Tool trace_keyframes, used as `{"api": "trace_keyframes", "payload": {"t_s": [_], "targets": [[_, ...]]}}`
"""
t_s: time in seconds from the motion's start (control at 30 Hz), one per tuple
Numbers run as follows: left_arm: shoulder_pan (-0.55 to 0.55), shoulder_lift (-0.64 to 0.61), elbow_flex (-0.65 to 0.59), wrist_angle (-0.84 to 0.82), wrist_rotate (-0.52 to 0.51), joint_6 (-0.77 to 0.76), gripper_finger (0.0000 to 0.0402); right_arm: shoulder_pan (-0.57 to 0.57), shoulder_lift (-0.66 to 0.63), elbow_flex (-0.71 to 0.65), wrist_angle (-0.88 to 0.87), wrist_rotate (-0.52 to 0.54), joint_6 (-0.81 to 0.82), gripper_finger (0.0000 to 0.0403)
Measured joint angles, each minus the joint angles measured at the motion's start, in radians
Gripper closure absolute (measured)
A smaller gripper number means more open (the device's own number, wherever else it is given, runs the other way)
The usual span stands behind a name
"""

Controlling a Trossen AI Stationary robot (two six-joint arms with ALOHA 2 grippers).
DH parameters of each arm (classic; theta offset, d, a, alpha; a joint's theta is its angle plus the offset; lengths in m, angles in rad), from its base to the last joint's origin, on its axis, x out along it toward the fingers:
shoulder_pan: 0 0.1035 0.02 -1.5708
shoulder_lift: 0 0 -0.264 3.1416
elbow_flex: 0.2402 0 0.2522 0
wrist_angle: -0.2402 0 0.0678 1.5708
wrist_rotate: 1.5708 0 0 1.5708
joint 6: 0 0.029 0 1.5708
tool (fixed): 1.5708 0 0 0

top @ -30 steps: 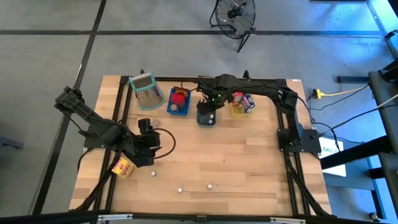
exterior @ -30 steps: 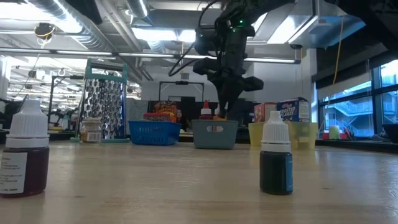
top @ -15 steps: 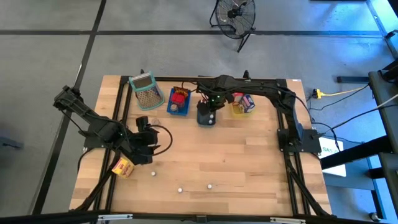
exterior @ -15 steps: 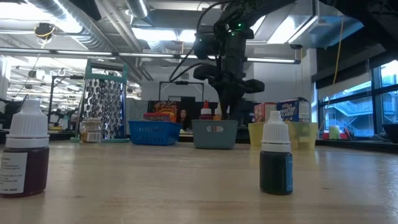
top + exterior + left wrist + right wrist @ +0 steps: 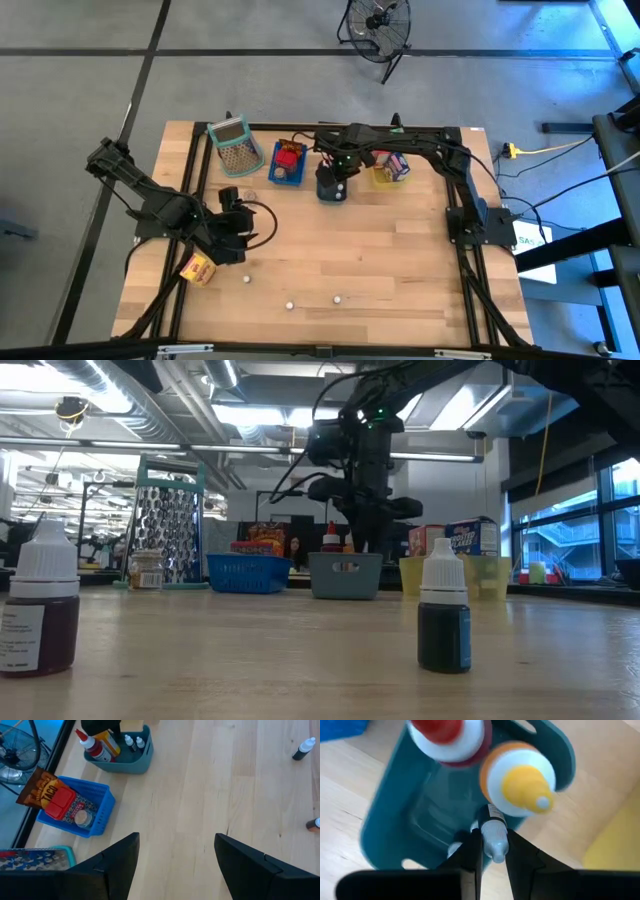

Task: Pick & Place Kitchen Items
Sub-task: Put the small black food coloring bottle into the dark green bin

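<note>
The right gripper (image 5: 490, 857) hangs over the grey-blue tray (image 5: 331, 189) at the table's far edge, its fingers (image 5: 470, 851) closed on a small white-capped dropper bottle (image 5: 494, 837) held inside the tray's opening. Beside that bottle in the tray stand a red-capped squeeze bottle (image 5: 447, 732) and a yellow-capped squeeze bottle (image 5: 520, 780), with at least one more tiny white cap lower down in it. Left of the grey-blue tray is the blue tray (image 5: 286, 166), holding a red carton (image 5: 59, 802), a taco packet (image 5: 37, 787) and a small jar (image 5: 83, 818); right of it is the yellow tray (image 5: 388, 172) with cartons. The left gripper (image 5: 175, 855) hovers well in front of the blue tray with its fingers apart and nothing between them. Near the table's front edge, far from the grey-blue tray, lie three small dropper bottles (image 5: 288, 304) and a yellow-orange carton (image 5: 197, 268).
</note>
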Motion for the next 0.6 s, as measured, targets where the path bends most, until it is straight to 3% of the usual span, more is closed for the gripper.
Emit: {"api": "trace_keyframes", "payload": {"t_s": [0.6], "targets": [[0.000,0.001,0.000,0.000,0.001,0.000,0.0148,0.000,0.040,0.000,0.022,0.011,-0.001,0.0343]]}}
